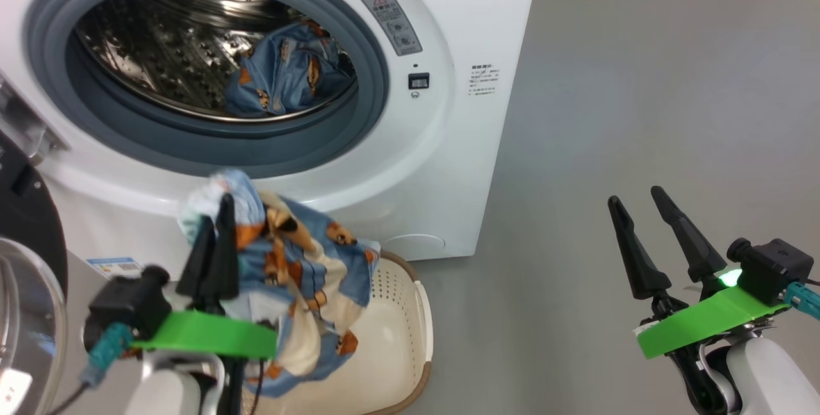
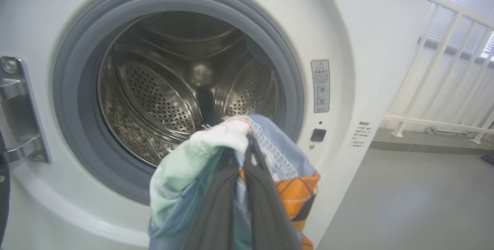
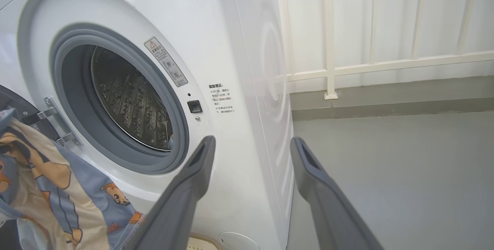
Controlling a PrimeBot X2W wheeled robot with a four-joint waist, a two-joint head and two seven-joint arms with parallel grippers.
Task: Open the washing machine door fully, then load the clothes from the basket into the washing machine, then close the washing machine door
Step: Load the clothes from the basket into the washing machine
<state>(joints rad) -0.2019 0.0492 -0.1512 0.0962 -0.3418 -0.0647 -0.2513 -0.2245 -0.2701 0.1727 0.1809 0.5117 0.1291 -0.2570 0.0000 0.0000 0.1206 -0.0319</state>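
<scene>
clothes (image 1: 307, 268) | pinched between left fingers (image 1: 224, 242) | hanging over basket (image 1: 425, 319)

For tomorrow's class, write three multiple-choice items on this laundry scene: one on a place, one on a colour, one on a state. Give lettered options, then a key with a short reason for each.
1. Where does the loaded light blue cartoon-print garment lie?
A. in the steel perforated drum
B. on the grey floor
C. atop the machine

2. What colour is the rubber ring round the drum opening?
A. red
B. grey
C. yellow

3. What is the left gripper doing?
A. standing open, empty
B. shut on nothing
C. shut on a second printed garment

Key: 1 A, it is bunched inside the drum. 2 B, the ring is plainly grey. 3 C, it pinches cloth that hangs above the cream-white perforated plastic basket.
</scene>
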